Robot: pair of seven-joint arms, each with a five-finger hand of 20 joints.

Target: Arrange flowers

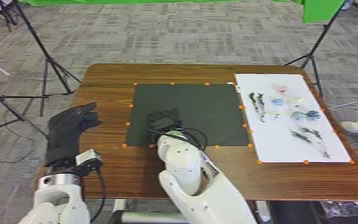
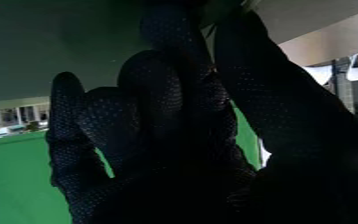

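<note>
Right hand: your right hand (image 1: 165, 120) is over the near-left part of the black mat (image 1: 211, 107), glove pointing away from the robot; it is mostly closed, but you cannot tell whether it is clamped on a stem.
Flowers: they lie to its right, past the mat's right edge, on the white sheet (image 1: 291, 154); the pink flower (image 1: 282, 89) is at the far end, the blue flower (image 1: 313, 115) nearer you by the sheet's right side.
Nearest stems: the upright-running green sprigs (image 1: 259, 106) lie along the sheet's left side, long axis mostly fore-and-aft, so they are the closest pieces to your right hand.
Slanted stems: the leafy sprigs (image 1: 310, 137) run from far-left to near-right, bare ends toward the sheet's near-right corner.
Nearer arm: the right; your left hand (image 1: 69, 125) is at the table's left side, closed, with the whole mat between it and the flowers.
Coming move: if your right hand is free, it likely needs to travel right and pinch across a stem; if it has one, the mat is probably the place to set it.
Risk: neighbouring blooms sit close, so a wide sweep could drag them.
</note>
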